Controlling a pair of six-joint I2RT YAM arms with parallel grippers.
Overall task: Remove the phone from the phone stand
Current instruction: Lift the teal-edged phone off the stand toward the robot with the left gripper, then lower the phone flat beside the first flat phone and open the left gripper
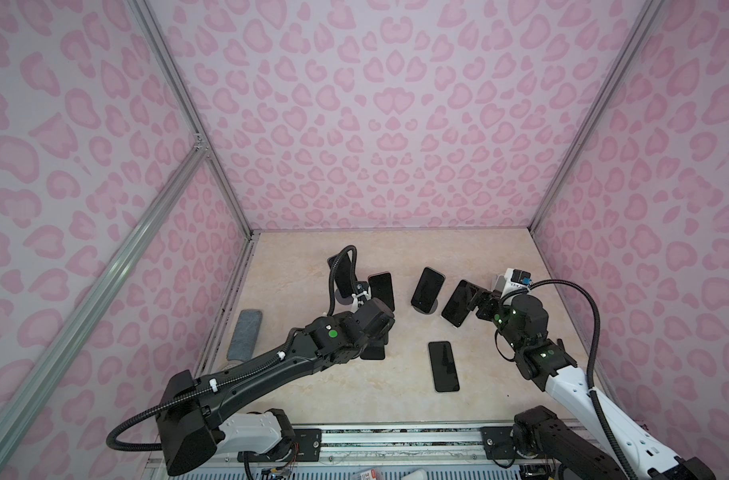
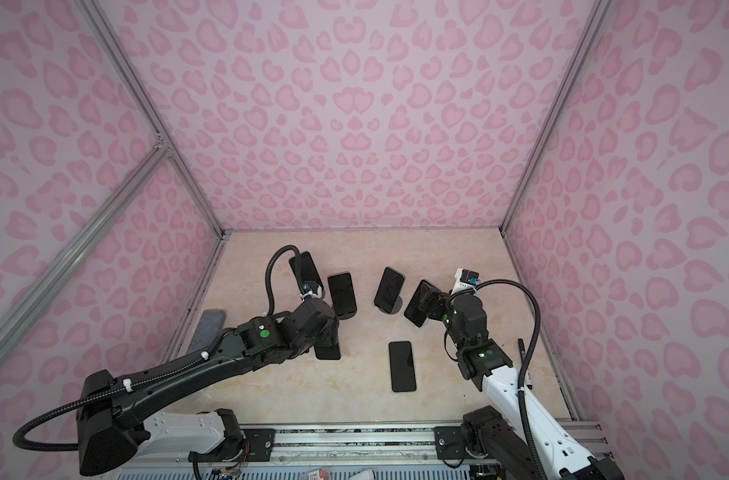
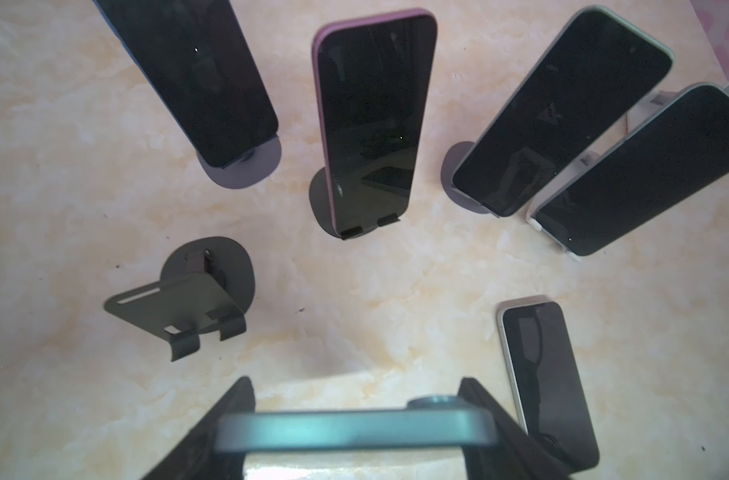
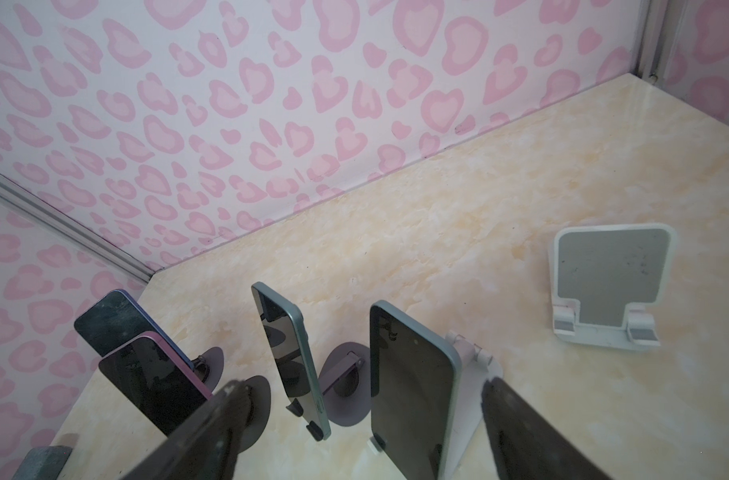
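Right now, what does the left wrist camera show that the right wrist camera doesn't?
Only left wrist: a teal phone clamped in the left claw, an empty dark stand, and a phone lying flat. Only right wrist: the open right claw astride the white-stand phone, plus the wall's metal frame rail. Both: the pink-edged phone and three more propped on stands.

I get soft, even light with only faint shadows on the table (image 1: 396, 257). Both top views bow at the edges and dim toward the corners. In the left wrist view the close phone (image 3: 354, 428) is blurred, with glare on the table beneath it. In the right wrist view the near fingers (image 4: 533, 436) are out of focus.
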